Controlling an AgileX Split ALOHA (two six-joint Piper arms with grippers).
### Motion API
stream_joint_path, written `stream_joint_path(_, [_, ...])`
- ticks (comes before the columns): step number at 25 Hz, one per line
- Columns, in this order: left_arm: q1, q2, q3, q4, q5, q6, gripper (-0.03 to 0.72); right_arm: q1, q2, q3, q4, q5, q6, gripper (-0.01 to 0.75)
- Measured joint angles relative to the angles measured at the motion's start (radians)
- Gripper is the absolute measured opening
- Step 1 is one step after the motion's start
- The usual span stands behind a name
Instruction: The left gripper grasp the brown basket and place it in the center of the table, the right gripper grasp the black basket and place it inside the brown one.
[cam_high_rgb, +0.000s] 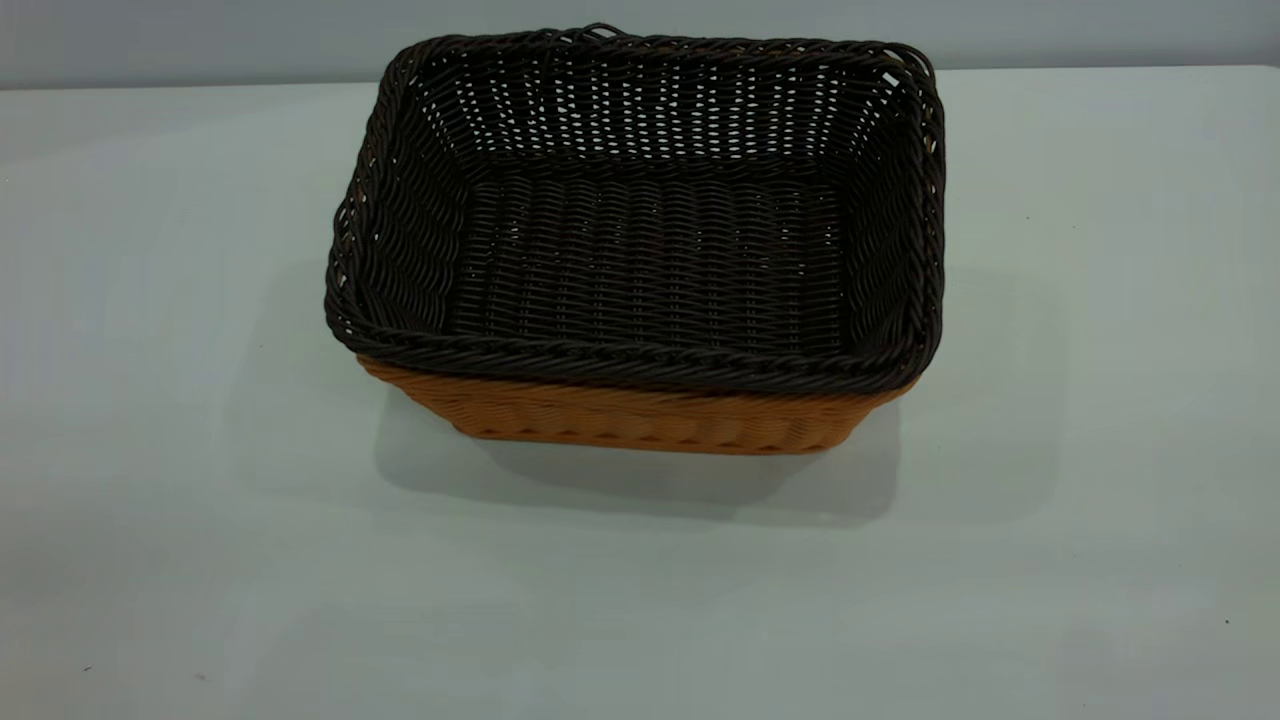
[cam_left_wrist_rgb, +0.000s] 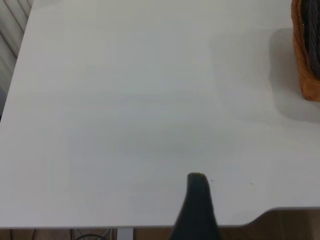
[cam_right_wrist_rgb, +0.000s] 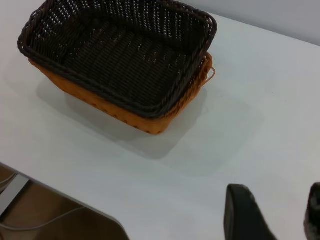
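We see the black basket (cam_high_rgb: 650, 240) sitting inside the brown basket (cam_high_rgb: 640, 415), near the middle of the desk (cam_high_rgb: 150, 450). The dark braided rim lies on top of the orange-tan one, so in the exterior view only the front wall of the brown basket shows below it. In the right wrist view the black basket (cam_right_wrist_rgb: 125, 55) is a little turned against the brown basket (cam_right_wrist_rgb: 125, 115), and a corner of the orange rim comes out at one end.

The right claw (cam_right_wrist_rgb: 275, 215) is well apart from the two baskets, above the bare desk (cam_right_wrist_rgb: 250, 125). Its two black fingers (cam_right_wrist_rgb: 242, 215) stand with a clear gap between them, so it is open, and it holds nothing and touches nothing.

From the left claw (cam_left_wrist_rgb: 197, 207) we see only one dark finger tip over the near edge of the desk (cam_left_wrist_rgb: 125, 100). We cannot tell if it is open or closed. It touches no basket; the brown basket (cam_left_wrist_rgb: 305, 60) shows only at the border of that view, far from it.
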Motion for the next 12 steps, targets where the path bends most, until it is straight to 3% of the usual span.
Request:
stream_joint_path(8, [0.000,0.000,0.000,0.000,0.000,0.000,0.550,-0.207,0.000,0.000,-0.008,0.000,0.001,0.237])
stream_joint_path(12, [0.000,0.000,0.000,0.000,0.000,0.001,0.550,-0.245,0.000,0.000,-0.054,-0.002,0.049,0.238])
